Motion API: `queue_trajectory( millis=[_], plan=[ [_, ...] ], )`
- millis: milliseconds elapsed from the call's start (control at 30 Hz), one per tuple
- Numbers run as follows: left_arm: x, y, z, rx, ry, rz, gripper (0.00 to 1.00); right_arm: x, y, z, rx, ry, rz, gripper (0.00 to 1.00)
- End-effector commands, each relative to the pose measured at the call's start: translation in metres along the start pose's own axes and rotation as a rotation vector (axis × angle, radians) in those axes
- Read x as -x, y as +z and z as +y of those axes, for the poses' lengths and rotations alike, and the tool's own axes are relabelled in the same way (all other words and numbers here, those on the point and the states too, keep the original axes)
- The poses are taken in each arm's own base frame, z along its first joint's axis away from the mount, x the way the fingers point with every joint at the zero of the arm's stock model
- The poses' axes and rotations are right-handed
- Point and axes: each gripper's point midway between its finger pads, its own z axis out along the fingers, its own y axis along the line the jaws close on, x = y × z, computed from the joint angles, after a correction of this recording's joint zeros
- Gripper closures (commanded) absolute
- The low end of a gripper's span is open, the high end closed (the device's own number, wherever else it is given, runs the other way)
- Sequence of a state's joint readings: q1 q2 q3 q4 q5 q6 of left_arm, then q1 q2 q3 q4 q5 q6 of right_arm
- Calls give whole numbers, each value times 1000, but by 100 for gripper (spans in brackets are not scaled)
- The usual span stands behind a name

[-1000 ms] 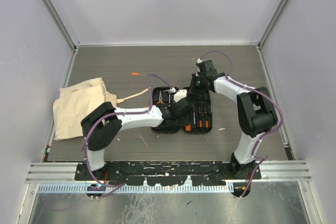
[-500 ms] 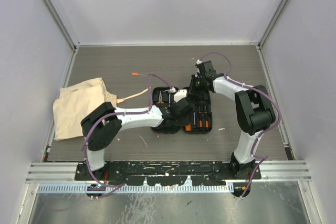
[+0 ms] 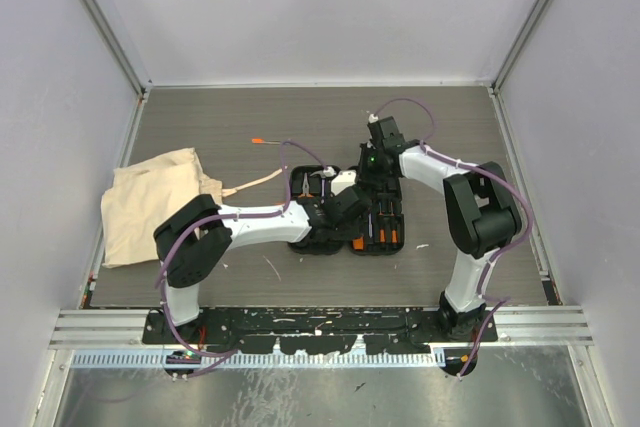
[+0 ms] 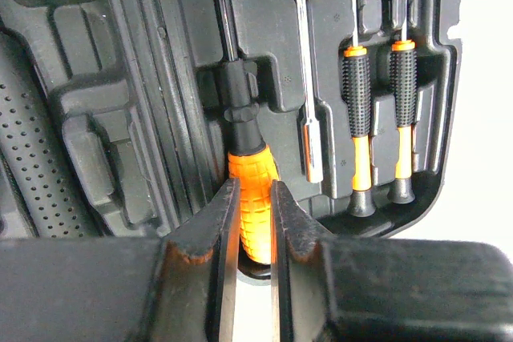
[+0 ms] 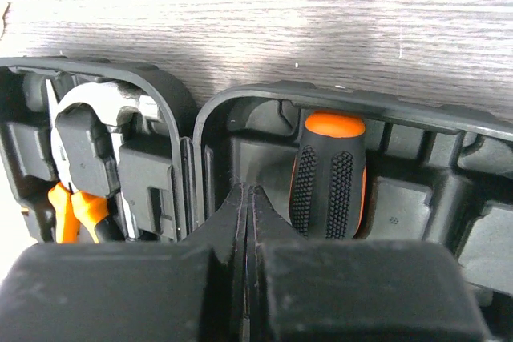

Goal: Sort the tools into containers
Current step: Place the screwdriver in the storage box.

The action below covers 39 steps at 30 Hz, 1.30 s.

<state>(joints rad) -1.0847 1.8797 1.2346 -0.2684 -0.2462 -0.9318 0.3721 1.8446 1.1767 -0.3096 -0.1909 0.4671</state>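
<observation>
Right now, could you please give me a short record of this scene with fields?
tool case: open; hammer and pliers seated inside
left hand: shut on the orange-handled screwdriver in its slot
right hand: shut, empty, over the tool case
cloth bag: on the table, left of the case
thin driver: loose on the table, outside both containers

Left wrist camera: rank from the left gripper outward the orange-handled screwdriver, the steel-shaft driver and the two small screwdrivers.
1. Orange-handled screwdriver: held in the left gripper.
2. Steel-shaft driver: next slot to the right.
3. Inner small screwdriver: further right.
4. Outer small screwdriver: rightmost, by the tool case wall.
</observation>
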Motion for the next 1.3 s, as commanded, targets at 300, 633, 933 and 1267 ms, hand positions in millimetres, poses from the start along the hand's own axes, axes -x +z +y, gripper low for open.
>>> queue_trajectory(
  millis=[300,633,933,1267],
  plan=[
    [-44,5,38,78,22,105,87,-62,23,-36,-264,-91,157,99],
    [-50,6,44,90,20,120,97,-94,29,-55,-358,-134,230,99],
    [-65,14,57,142,8,164,100,-98,29,-53,-333,-126,225,99],
    [-103,30,87,243,-7,280,100,-86,20,-35,-262,-107,187,99]
  ],
)
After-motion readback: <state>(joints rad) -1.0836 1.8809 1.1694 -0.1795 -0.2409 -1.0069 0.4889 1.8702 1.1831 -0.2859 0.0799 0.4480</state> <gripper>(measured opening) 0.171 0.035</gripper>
